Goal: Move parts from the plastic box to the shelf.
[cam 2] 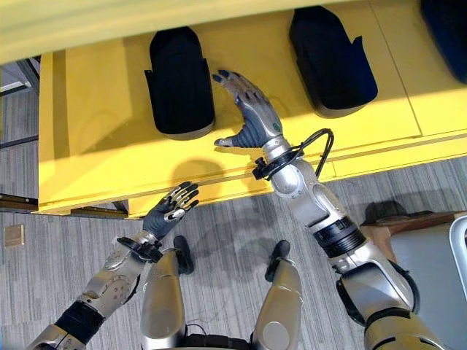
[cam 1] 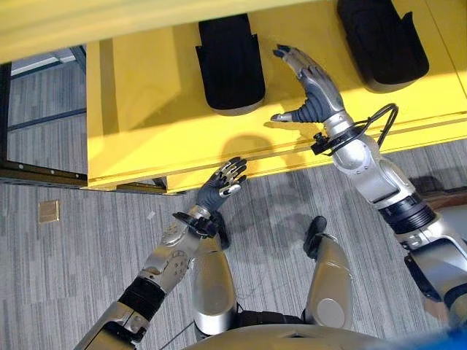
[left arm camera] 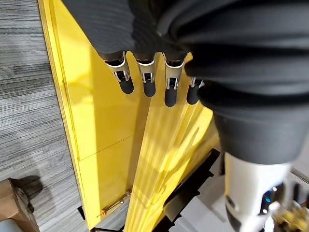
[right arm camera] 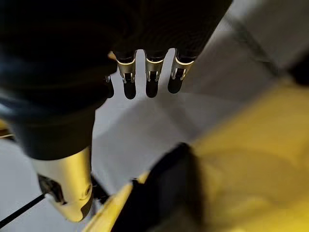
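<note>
Hands above the flat yellow shelf board. My right hand hovers over the board with fingers straight and spread, thumb out, grasping nothing, between two black moulded plastic parts: the nearer black part lies to its left, the second black part to its right. My left hand, fingers relaxed and empty, hangs at the shelf's front edge over grey striped carpet.
</note>
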Robot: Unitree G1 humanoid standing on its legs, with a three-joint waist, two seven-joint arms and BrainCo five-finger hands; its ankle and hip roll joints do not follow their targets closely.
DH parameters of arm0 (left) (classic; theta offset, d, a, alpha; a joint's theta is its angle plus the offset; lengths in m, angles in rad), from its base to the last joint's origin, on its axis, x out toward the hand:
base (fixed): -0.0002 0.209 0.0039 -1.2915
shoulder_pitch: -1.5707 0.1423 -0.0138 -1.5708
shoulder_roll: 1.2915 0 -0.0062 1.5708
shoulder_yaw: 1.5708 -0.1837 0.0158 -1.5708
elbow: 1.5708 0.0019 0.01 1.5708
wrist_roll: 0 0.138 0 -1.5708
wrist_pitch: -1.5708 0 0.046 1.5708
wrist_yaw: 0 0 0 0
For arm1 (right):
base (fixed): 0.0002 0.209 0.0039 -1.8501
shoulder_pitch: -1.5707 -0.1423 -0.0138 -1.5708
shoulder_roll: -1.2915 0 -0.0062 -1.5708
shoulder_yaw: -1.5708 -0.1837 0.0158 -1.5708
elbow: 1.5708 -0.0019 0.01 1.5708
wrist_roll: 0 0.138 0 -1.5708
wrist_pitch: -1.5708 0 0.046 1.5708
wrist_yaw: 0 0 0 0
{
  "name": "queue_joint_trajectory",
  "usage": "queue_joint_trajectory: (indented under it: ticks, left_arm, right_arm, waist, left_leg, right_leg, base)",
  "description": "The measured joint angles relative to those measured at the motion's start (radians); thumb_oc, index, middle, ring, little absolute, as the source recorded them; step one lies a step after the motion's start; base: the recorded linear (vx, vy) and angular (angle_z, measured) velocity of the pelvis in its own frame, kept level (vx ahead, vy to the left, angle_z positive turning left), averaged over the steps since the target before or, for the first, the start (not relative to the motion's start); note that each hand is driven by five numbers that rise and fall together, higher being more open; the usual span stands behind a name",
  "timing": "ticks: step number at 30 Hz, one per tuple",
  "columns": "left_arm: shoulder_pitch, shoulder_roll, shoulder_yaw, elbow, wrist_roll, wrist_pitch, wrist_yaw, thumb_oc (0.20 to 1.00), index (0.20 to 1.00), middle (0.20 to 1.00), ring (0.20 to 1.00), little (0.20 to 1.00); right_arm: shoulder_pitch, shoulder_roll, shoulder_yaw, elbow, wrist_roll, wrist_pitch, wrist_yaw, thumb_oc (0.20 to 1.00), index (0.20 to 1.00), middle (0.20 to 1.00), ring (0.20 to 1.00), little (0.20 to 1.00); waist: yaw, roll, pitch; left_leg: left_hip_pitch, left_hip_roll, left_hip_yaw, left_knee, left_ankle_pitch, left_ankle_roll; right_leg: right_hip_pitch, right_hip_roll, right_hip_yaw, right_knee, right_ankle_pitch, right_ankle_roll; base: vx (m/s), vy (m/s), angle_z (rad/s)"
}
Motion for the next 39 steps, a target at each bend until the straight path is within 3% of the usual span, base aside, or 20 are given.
queue_joint_trajectory:
  ticks: [7, 17, 24, 29, 39]
  left_arm:
    - [0.012, -0.001, 0.014, 0.0, -0.009, 0.002, -0.023, 1.0, 1.0, 1.0, 1.0, 1.0]
    - [0.014, -0.001, 0.015, 0.0, -0.01, 0.005, -0.038, 1.0, 1.0, 1.0, 1.0, 1.0]
    - [0.007, -0.003, 0.015, 0.0, -0.01, 0.021, -0.036, 1.0, 1.0, 1.0, 1.0, 1.0]
    - [0.004, -0.004, 0.014, 0.0, -0.01, 0.024, -0.034, 1.0, 1.0, 1.0, 1.0, 1.0]
    - [-0.003, -0.006, 0.014, 0.0, -0.01, 0.025, -0.011, 1.0, 1.0, 1.0, 1.0, 1.0]
  right_arm:
    - [-0.03, -0.035, 0.088, -0.097, -0.084, 0.03, 0.102, 1.0, 1.0, 1.0, 1.0, 1.0]
    - [-0.041, -0.024, 0.186, -0.084, -0.119, 0.175, 0.209, 1.0, 1.0, 1.0, 1.0, 1.0]
    - [-0.071, 0.005, 0.229, -0.028, -0.216, 0.222, 0.27, 1.0, 1.0, 1.0, 1.0, 1.0]
    - [-0.072, 0.05, 0.23, 0.032, -0.266, 0.241, 0.266, 1.0, 1.0, 1.0, 1.0, 1.0]
    - [-0.084, 0.07, 0.225, 0.103, -0.412, 0.216, 0.101, 1.0, 1.0, 1.0, 1.0, 1.0]
  waist:
    - [0.009, 0.007, 0.004]
    - [0.024, 0.007, 0.004]
    - [0.043, 0.007, 0.004]
    - [0.054, 0.007, 0.004]
    - [0.062, 0.007, 0.004]
  left_leg:
    - [-0.003, 0.0, -0.001, -0.002, 0.004, -0.001]
    - [-0.003, -0.001, -0.005, -0.008, 0.007, -0.003]
    - [-0.003, -0.002, -0.011, -0.012, 0.011, -0.004]
    - [-0.004, -0.002, -0.016, -0.011, 0.012, -0.005]
    - [-0.031, -0.011, -0.037, -0.007, 0.014, -0.008]
  right_leg:
    - [-0.009, -0.002, 0.0, 0.012, -0.005, -0.004]
    - [-0.009, -0.004, -0.006, 0.018, -0.012, -0.006]
    - [-0.009, -0.008, -0.012, 0.029, -0.021, -0.009]
    - [-0.011, -0.011, -0.016, 0.04, -0.029, -0.011]
    - [-0.027, -0.022, -0.033, 0.061, -0.047, -0.012]
  base:
    - [0.0, 0.0, 0.0]
    - [0.0, 0.0, 0.0]
    - [0.0, 0.004, 0.02]
    - [0.01, 0.011, 0.03]
    - [0.01, 0.027, 0.06]
